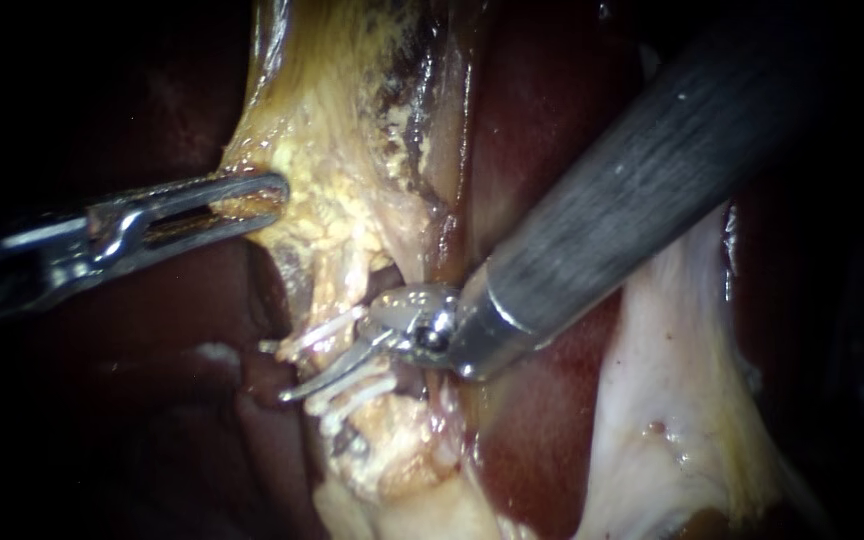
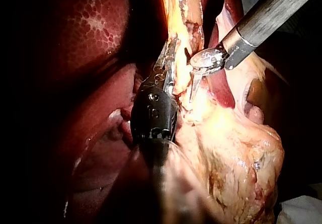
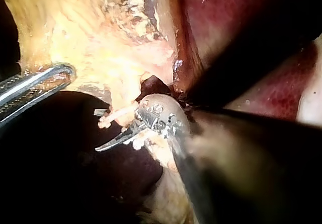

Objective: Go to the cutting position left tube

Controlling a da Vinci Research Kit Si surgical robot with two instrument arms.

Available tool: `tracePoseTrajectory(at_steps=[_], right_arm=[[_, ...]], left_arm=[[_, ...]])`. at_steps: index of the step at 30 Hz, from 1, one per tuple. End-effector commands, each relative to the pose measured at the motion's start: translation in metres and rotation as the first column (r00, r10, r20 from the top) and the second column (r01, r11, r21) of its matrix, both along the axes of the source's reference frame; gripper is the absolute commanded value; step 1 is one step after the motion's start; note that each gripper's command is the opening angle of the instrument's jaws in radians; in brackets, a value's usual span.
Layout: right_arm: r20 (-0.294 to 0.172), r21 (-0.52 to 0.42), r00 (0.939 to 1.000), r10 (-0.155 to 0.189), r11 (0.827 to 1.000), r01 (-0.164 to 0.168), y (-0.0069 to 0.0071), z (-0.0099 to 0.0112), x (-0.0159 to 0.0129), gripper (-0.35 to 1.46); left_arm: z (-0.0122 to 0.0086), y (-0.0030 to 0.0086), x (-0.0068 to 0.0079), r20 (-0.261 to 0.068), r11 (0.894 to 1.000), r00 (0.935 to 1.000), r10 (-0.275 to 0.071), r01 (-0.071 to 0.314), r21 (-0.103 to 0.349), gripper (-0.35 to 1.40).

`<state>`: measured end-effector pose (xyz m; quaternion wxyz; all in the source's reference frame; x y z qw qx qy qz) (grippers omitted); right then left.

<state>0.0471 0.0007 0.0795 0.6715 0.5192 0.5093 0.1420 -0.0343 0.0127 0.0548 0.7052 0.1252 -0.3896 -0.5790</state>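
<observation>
My left instrument (image 1: 274, 202) reached in from the left. Its jaws were pinched onto the left edge of the yellow fatty tissue (image 1: 342, 200), and some of that tissue showed through the slot in the jaw. My right instrument (image 1: 302, 388) lay in from the upper right, its thick shaft crossing the dark red liver (image 1: 542, 120). Only one slim curved blade showed, pointing toward the near left. I could not tell whether that tip was parted or pressed together. The blade lay across the tube (image 1: 320, 355), just nearer than the upper white clip (image 1: 317, 332) and just beyond the lower clips (image 1: 357, 397), touching the tube or very nearly so. The two instruments stood well apart.
</observation>
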Motion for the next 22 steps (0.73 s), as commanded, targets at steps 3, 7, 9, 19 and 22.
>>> tracePoseTrajectory(at_steps=[3, 7, 9, 19, 22], right_arm=[[0.010, 0.013, 1.0000, 0.001, 1.000, -0.002, 0.0000, 0.0000, 0.0000, 0.94], [0.010, 0.012, 0.9999, 0.001, 1.000, -0.002, -0.0001, 0.0001, 0.0000, 0.94], [0.010, 0.012, 0.9999, 0.001, 1.000, -0.001, -0.0001, 0.0001, 0.0000, 0.94], [0.011, 0.011, 0.9999, 0.003, 1.000, -0.003, -0.0003, 0.0001, -0.0001, 0.98], [0.009, 0.011, 1.0000, 0.000, 1.000, 0.000, -0.0003, 0.0002, -0.0001, 0.98]], left_arm=[[0.0000, 0.0000, 0.0000, 0.000, 1.000, 1.0000, 0.000, 0.000, 0.000, -0.35], [0.0000, 0.0000, -0.0001, 0.000, 1.000, 1.0000, 0.000, 0.000, 0.000, -0.35], [0.0000, 0.0000, -0.0001, -0.001, 1.000, 1.0000, 0.000, 0.000, 0.000, -0.35], [0.0000, 0.0000, -0.0001, -0.001, 1.000, 1.0000, -0.001, 0.001, 0.000, -0.35], [0.0000, 0.0000, -0.0001, -0.001, 1.000, 1.0000, -0.001, 0.001, 0.000, -0.35]])
